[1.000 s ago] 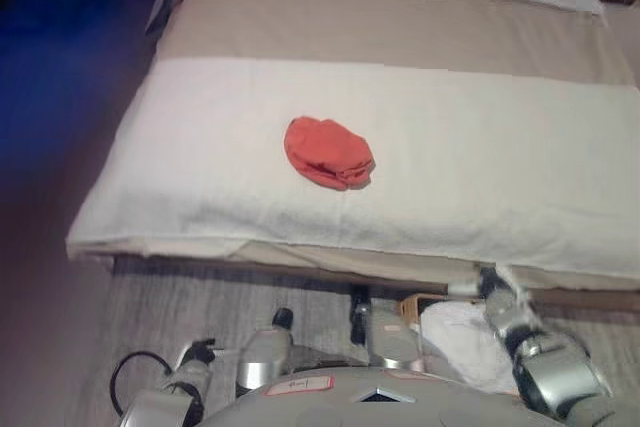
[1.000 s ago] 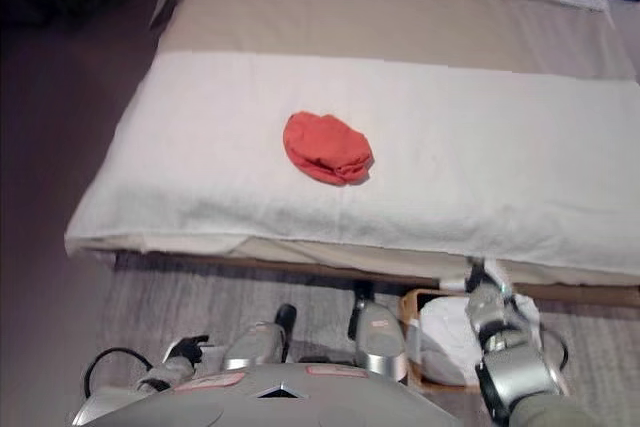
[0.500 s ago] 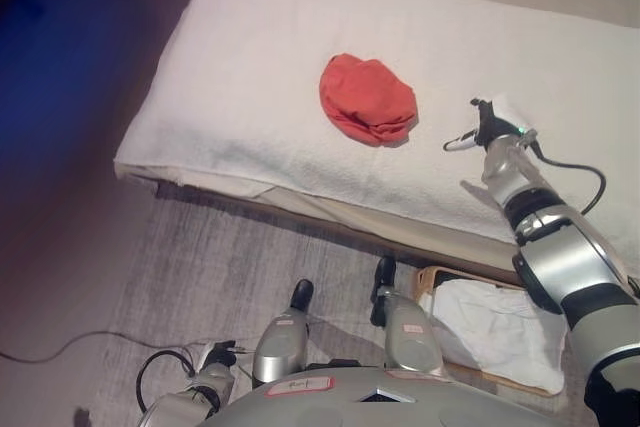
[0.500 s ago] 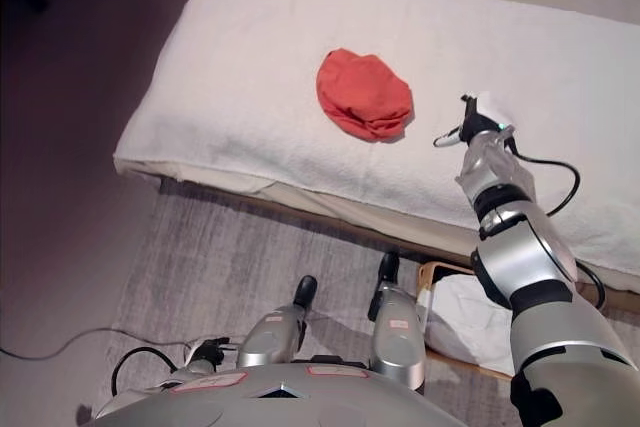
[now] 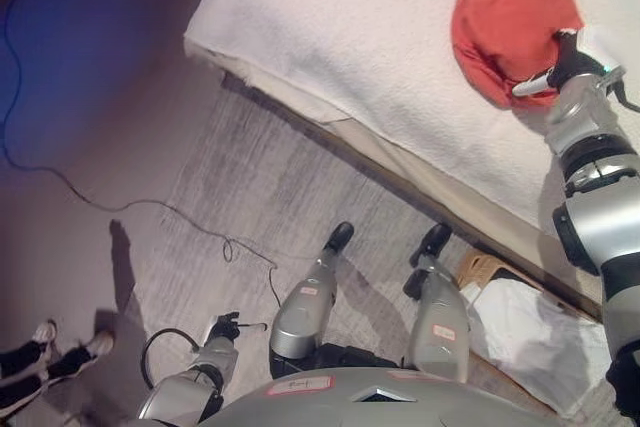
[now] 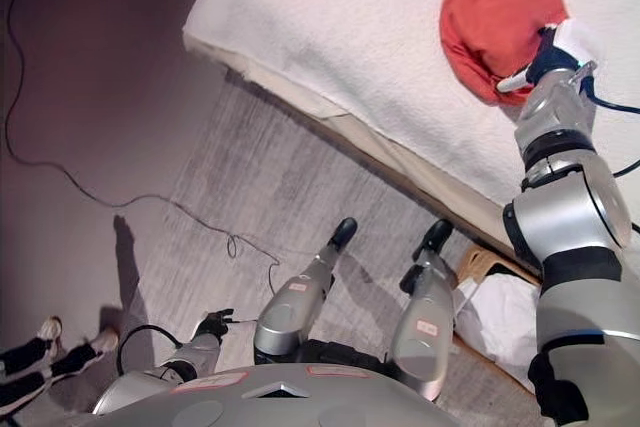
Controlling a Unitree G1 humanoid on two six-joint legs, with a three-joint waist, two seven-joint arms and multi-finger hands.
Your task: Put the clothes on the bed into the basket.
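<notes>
1 hand is at work: the right hand [image 6: 552, 57] lies on the near edge of the crumpled orange-red cloth garment [image 6: 495, 9], touching it. 1 pale finger sticks out straight toward the left; the other fingers are hidden against the cloth, so I cannot tell whether the garment is grasped. The left hand [image 5: 222, 328] hangs low over the floor at the view's bottom left, fingers too small to read.

The garment rests on the white textured blanket of the bed [image 5: 350, 17], well in from the bed's near edge. Below that edge lies grey wood-grain floor [image 5: 250, 187] with a thin dark cord [image 5: 150, 202] trailing across it.

Partly cut off at lower right: a light wooden basket [image 5: 480, 269] on the floor against the bed's near side, holding white cloth [image 5: 525, 332]. A person's shoes [image 5: 45, 337] show at the left edge.
</notes>
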